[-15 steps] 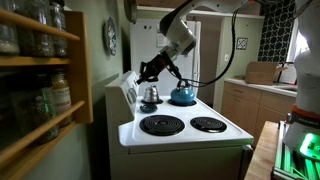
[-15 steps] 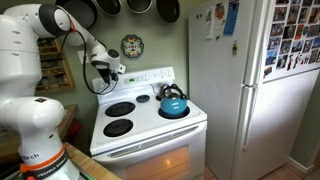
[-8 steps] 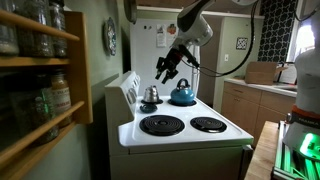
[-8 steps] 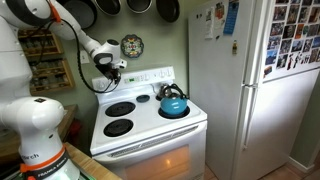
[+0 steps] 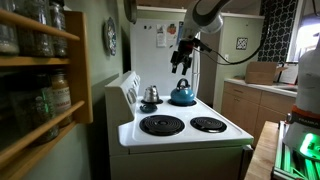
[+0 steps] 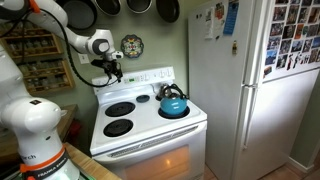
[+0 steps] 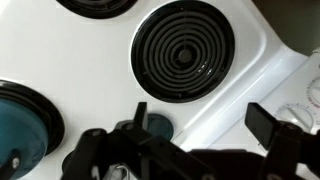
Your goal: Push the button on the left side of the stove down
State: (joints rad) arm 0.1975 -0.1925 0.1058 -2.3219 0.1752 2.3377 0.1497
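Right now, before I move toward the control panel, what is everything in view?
stove: one, white, centre; slanted control panel at its back
coil burners: two bare ones showing, black, one at the stove front, one at the rear
kettle: one, blue, on a front burner
small metal pot: one, silvery, rear burner beside the panel
refrigerator: one, white, next to the stove, photos on its front
decorative plate: one, round, above the panel
hanging pans: several, dark, high on the wall
jars: several, on wooden shelves beside the stove
cabinets: wooden, across from the shelves
arm: one, white
gripper: one, black, open, raised over the stove, touching nothing
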